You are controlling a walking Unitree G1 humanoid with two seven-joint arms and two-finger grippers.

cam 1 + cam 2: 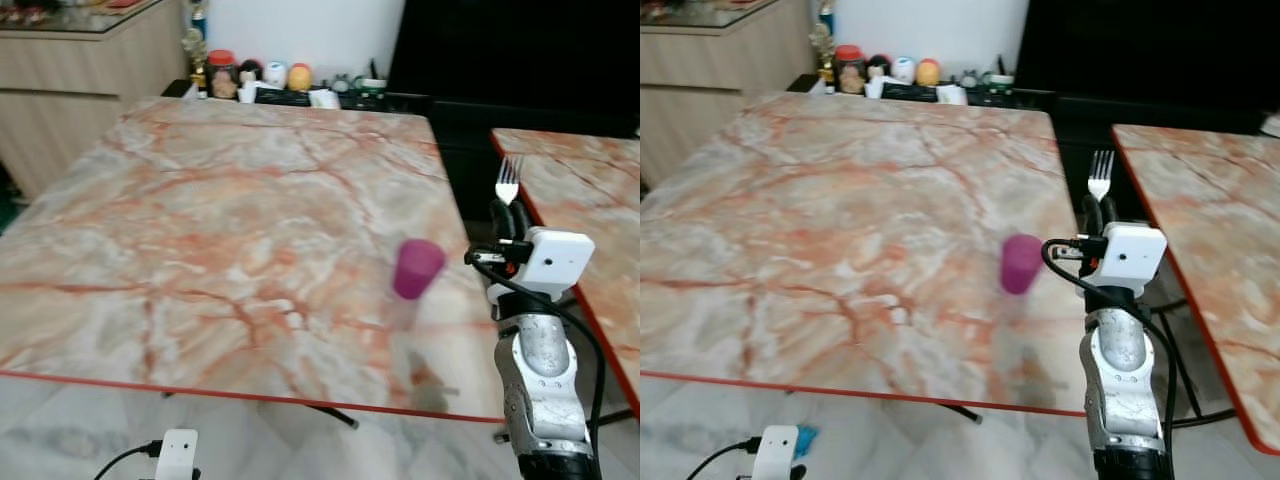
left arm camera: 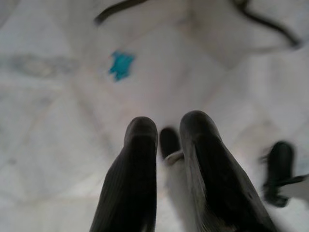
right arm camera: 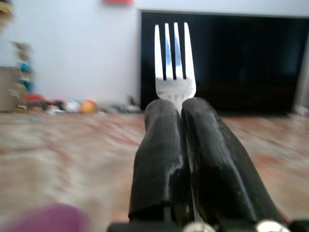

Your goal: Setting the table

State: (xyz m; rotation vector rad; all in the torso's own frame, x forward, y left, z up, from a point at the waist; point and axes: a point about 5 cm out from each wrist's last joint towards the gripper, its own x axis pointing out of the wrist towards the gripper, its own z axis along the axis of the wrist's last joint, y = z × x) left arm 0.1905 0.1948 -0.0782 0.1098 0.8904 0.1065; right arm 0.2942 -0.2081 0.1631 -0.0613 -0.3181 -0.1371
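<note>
The right gripper (image 3: 179,108) is clenched on a fork (image 3: 174,58), tines forward, holding it nearly level in the air at the right edge of the table (image 1: 200,220), over the gap to a second table (image 1: 600,200). In the right wrist view the two black fingers press together around the handle just under the tines.

On the table stands one purple cup (image 1: 416,269), near the right edge and some way back from the front rim — it stands near the raised arm, apart from the gripper. It appears a little blurred, so I cannot tell whether it stands mouth up or mouth down. The rest of the marble top is bare of plates or cutlery. Along the far edge, against the wall, sits a row of jars (image 1: 222,73) and small items, which do not look like part of the setting.

The left gripper (image 2: 166,140) hangs low, pointing at the pale floor; its fingertips stand a little apart, with something pale and blurred between them — whether it grips anything I cannot tell.

By my reading the task is at an early stage: the cup is out, the fork is picked up but not yet laid. What is left is to bring the fork over the table, set it flat near the cup, and then fetch whatever else the setting needs.
</note>
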